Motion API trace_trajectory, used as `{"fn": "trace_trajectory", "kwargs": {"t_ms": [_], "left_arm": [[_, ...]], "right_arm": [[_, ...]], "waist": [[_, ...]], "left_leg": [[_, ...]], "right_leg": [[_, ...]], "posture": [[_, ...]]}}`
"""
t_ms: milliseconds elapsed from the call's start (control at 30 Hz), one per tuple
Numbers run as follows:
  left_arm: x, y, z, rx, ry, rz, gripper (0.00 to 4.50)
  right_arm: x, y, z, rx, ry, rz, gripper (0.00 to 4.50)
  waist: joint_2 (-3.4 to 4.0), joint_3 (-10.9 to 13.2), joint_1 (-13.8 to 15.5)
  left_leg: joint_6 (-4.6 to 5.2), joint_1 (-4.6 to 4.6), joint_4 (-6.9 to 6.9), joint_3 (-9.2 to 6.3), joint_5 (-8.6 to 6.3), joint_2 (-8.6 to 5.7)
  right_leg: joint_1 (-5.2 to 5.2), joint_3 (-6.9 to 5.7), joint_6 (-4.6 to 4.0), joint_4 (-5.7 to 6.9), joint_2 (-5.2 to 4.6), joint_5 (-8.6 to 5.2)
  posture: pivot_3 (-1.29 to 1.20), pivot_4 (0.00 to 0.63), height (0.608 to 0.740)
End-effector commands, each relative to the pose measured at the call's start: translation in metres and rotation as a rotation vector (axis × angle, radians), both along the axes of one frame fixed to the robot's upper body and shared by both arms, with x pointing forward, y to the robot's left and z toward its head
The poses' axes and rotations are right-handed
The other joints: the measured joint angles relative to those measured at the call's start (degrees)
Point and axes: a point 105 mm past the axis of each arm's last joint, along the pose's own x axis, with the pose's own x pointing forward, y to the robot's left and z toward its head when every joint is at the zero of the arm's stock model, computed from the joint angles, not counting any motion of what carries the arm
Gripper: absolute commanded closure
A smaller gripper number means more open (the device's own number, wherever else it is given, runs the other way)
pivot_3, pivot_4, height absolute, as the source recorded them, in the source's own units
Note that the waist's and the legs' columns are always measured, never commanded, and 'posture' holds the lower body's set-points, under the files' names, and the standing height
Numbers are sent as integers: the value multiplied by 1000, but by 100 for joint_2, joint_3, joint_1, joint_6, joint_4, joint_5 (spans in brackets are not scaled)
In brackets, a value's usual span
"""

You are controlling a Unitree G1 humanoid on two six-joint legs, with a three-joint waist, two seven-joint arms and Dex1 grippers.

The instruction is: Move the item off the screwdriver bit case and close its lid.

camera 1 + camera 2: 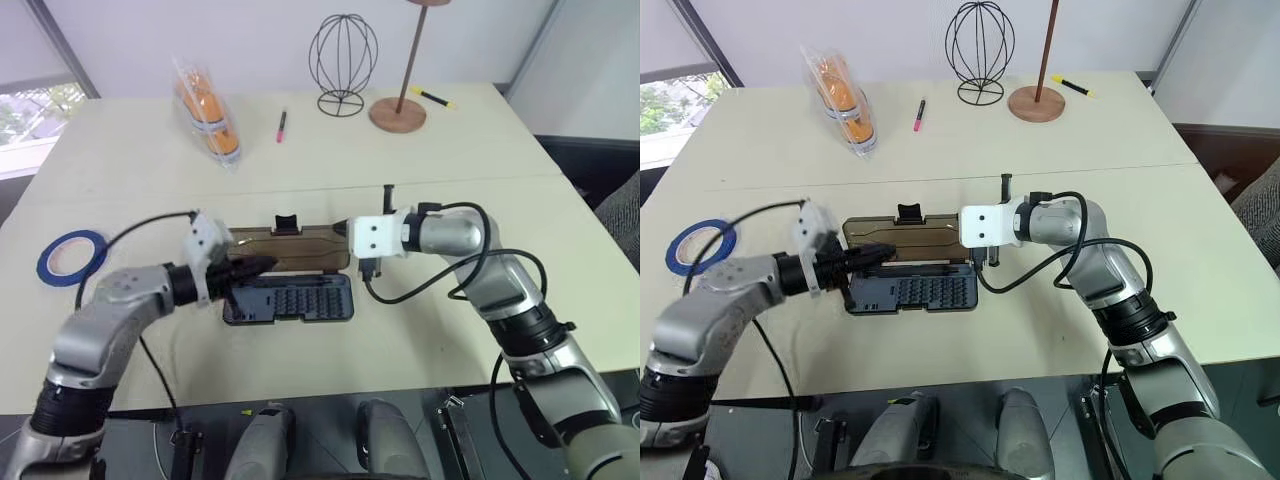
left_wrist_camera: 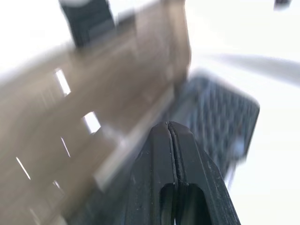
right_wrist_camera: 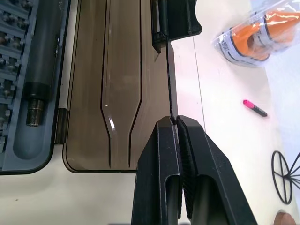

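Over the lid [image 3: 117, 89], both jaws shut; right gripper [image 3: 176, 123] pinching its edge.

In the centre of the frame the screwdriver bit case [image 1: 290, 297] lies open, its lid [image 1: 290, 248] flat behind it, with both end effectors beside it. The blue tape [image 1: 72, 254] lies well apart at left. The lower tabletop [image 1: 330, 370] is free.

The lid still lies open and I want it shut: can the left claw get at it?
Probably yes: the left claw, shut, is already at the lid, nothing between them.
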Motion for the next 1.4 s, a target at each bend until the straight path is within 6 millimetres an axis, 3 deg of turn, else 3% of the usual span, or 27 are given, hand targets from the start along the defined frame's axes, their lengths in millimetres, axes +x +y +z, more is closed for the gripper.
{"fn": "trace_trajectory", "kwargs": {"t_ms": [33,133,233,367,433,633,767,1167,1400], "left_arm": [[7,7,44,-125,-99,48,4500],[29,31,70,-214,-151,187,4500],[48,57,75,-241,-171,320,4500],[65,83,61,-192,-180,425,4500],[71,90,38,-130,-152,438,4500],[74,79,-33,97,-127,346,4500],[74,69,-56,141,-112,285,4500],[81,54,-45,91,-159,216,4500],[70,43,-48,86,-114,135,4500]], "right_arm": [[-4,5,-2,-18,2,46,4487],[-2,5,-1,-25,-11,49,4487],[-1,6,0,-22,-12,53,4487],[0,7,0,-20,-12,55,4487],[0,8,2,-19,-19,56,4487],[-1,10,4,-22,-27,65,4487],[-2,11,5,-21,-29,67,4487],[-3,8,5,-28,-27,60,4487],[-3,9,3,-29,-23,57,4487]], "waist": [[-2,1,11],[-2,1,11],[-2,1,-6],[-3,2,-5],[-4,2,0],[-4,2,11],[-5,2,6],[-5,2,0],[-5,2,14]], "left_leg": [[0,0,0,0,0,0],[0,0,3,-3,0,-1],[-2,0,3,-2,1,-1],[-10,0,3,1,6,-2],[-11,-2,3,1,7,-2],[-9,-2,2,4,5,-2],[-4,-4,2,3,3,-2],[-1,-4,3,4,1,-2],[-1,-5,4,3,0,-2]], "right_leg": [[0,0,0,0,0,0],[3,-3,1,0,0,0],[3,-3,1,0,1,0],[4,-3,1,-4,1,1],[3,-3,1,-5,1,1],[2,-2,1,-7,0,1],[0,-3,1,-7,1,1],[0,-3,2,-6,0,1],[1,-4,2,-6,0,1]], "posture": [[0,150,740],[0,150,740],[0,150,740],[0,150,740],[0,150,740],[0,150,740],[0,150,740],[0,150,740],[0,150,740]]}}
